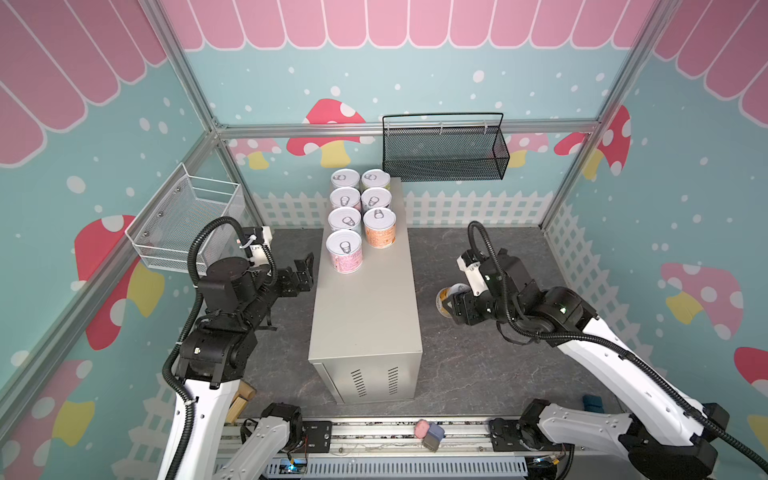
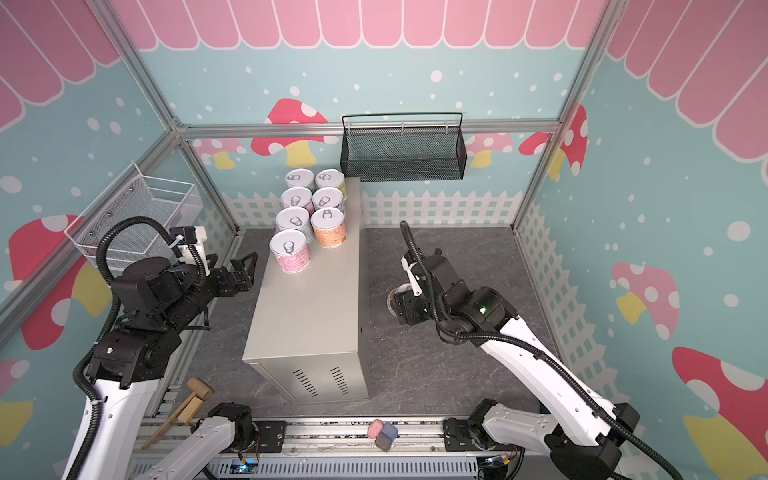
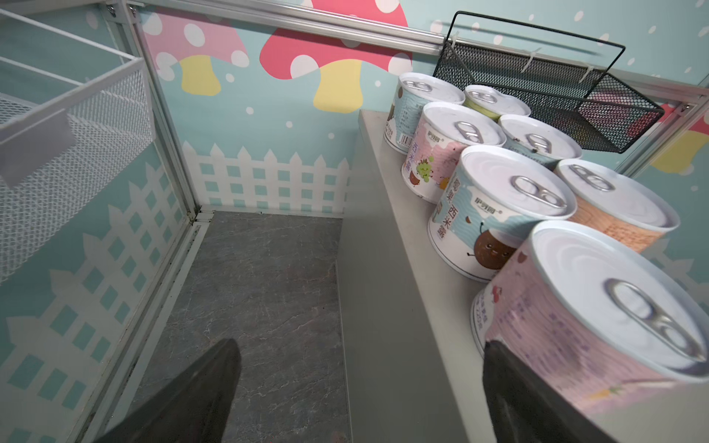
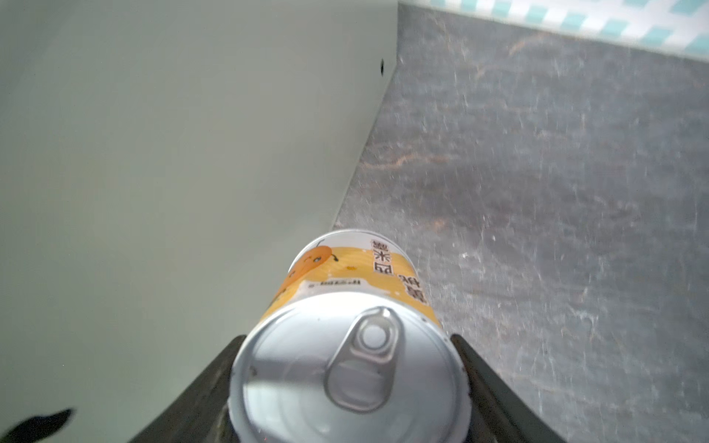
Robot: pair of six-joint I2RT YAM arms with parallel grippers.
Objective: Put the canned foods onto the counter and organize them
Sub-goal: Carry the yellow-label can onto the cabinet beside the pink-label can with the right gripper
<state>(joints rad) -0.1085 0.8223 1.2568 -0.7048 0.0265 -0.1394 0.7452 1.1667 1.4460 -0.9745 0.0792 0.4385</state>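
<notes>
Beside the counter (image 1: 365, 316), the right gripper (image 4: 347, 341) clamps a yellow can (image 4: 345, 276).

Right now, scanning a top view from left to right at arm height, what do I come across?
White wire basket → left gripper → counter → yellow can.
</notes>
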